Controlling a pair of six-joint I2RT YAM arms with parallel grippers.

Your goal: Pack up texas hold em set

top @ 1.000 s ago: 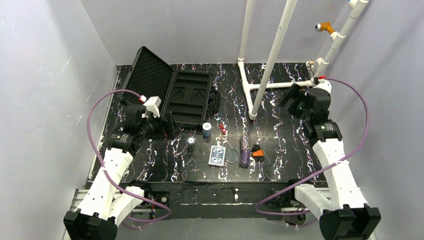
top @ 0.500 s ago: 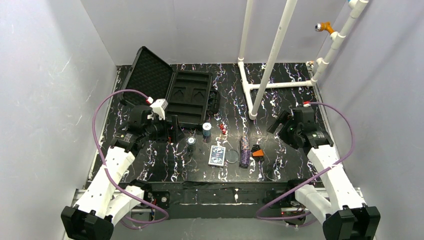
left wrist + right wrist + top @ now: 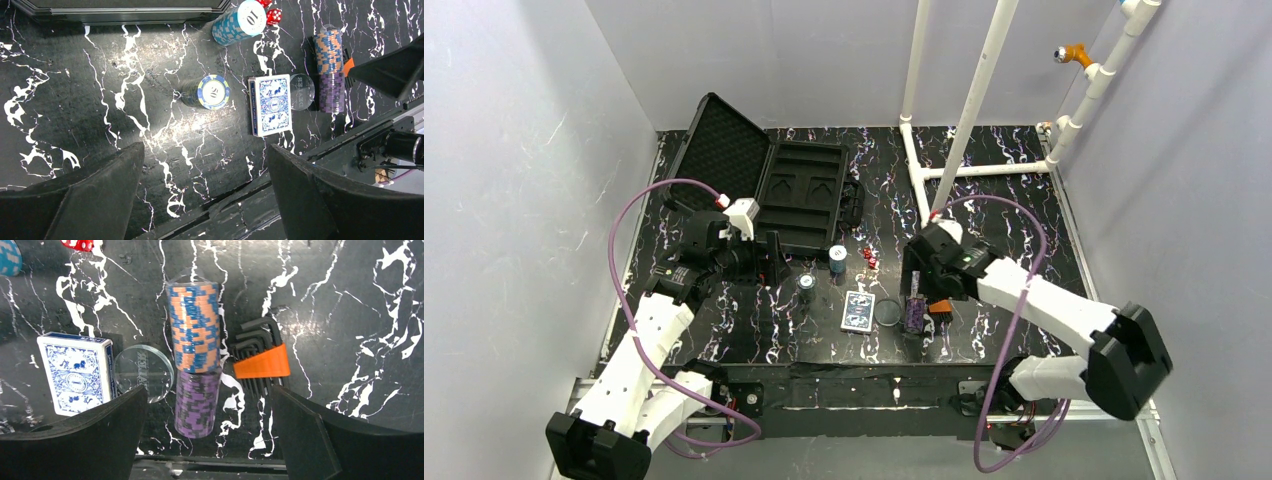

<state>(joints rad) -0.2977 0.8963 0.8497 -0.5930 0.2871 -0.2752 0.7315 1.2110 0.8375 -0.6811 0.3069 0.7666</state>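
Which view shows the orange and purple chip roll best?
The right wrist view: the chip roll lies central and large, single chip edges visible. The left wrist view shows it small near the right edge; the top view, only a dark stub.

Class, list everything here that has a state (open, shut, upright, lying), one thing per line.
case: open, empty
teal roll: upright
dark roll: upright
orange-purple roll: lying on its side
deck: lying flat
left gripper: open, empty
right gripper: open, over the orange-purple roll
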